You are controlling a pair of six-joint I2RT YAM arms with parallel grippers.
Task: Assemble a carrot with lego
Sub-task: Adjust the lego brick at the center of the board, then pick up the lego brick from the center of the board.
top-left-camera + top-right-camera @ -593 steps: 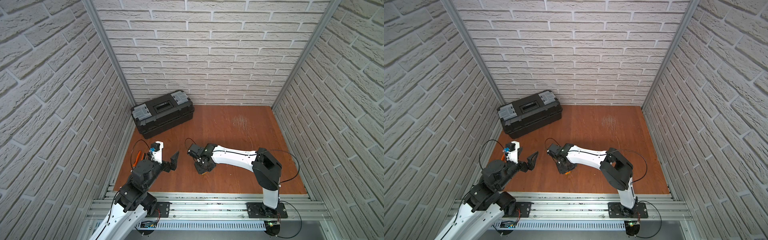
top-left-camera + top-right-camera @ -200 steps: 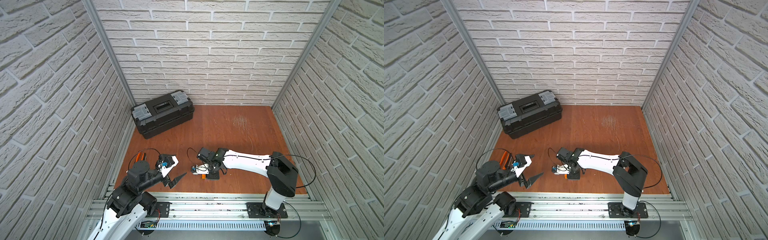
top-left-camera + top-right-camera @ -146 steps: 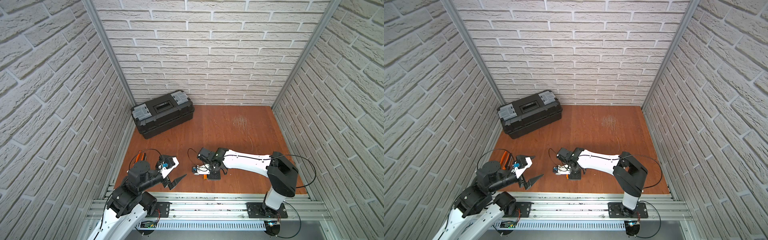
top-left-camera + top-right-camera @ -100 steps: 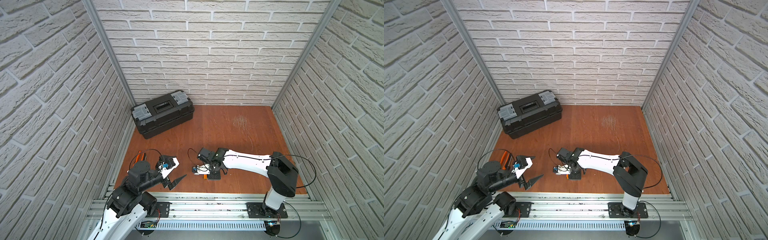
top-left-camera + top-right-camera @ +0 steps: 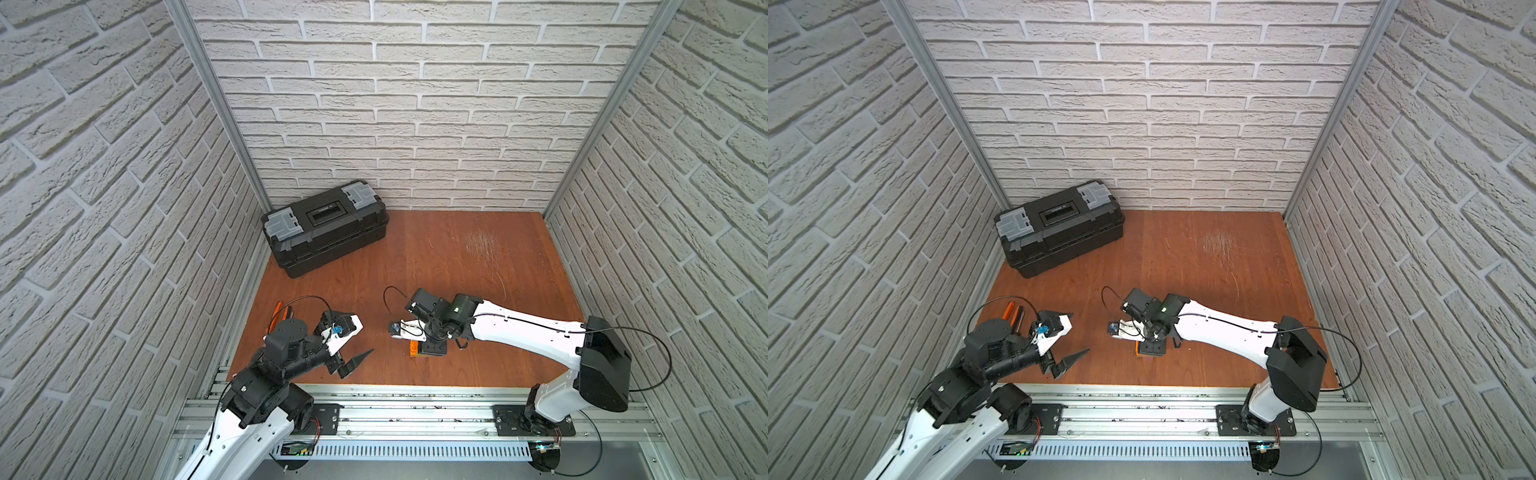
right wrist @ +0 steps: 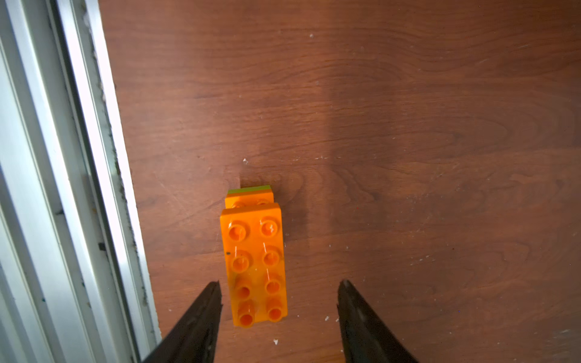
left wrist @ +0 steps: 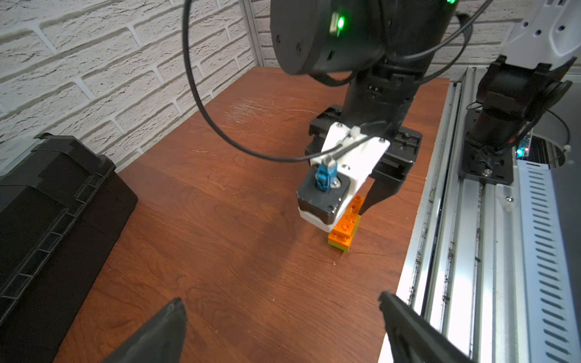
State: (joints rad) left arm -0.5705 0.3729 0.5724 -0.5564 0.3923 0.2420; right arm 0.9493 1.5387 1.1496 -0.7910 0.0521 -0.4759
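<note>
Right gripper (image 6: 279, 283) part open, fingers (image 6: 201, 317) straddling the lego stack (image 6: 254, 251) by the front edge of the table (image 6: 408, 110), touching neither side; left gripper (image 7: 279, 298) wide open, empty.

Table (image 5: 415, 266) open between far-left toolbox (image 5: 324, 228) and front-edge carrot (image 6: 253, 261).

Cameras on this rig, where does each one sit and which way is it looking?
Top views: high above the front rail, looking down on the table, toolbox and brick stack; left arm and right arm show.
Right wrist: looking straight down on the brick stack; open right gripper shows.
Left wrist: low, looking across the table at the right arm; open left gripper shows.
Shared: all see the brick stack.
</note>
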